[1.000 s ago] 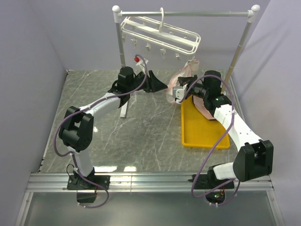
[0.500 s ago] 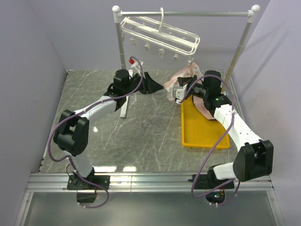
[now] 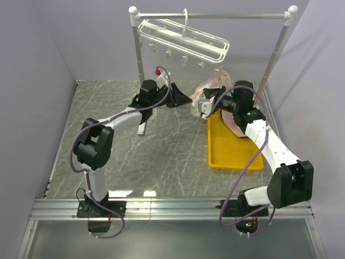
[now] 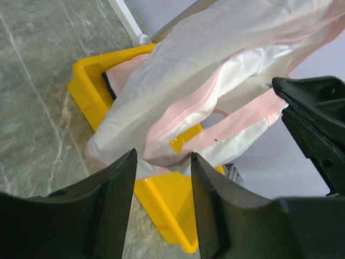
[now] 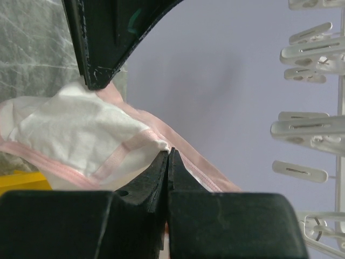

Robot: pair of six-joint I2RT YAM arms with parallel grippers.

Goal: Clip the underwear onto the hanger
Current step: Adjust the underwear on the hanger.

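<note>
Top view: we see the left hand (image 3: 188,99) at centre, jaws apart, tips just beside the underwear (image 3: 213,83). The right hand (image 3: 200,103), right of centre, is clamped on that pale pink piece, lifted above the yellow tray (image 3: 233,156) on the surface (image 3: 161,145). The hanger (image 3: 183,39) hangs on the rail (image 3: 215,15) at top, its right-end clip holding the underwear.

Left wrist: fabric's lower edge sits in the gap between the spread fingers (image 4: 108,205); contact unclear.

Right wrist: fingers (image 5: 145,183) pinched tight on the pink hem, clips (image 5: 310,132) at right edge.
</note>
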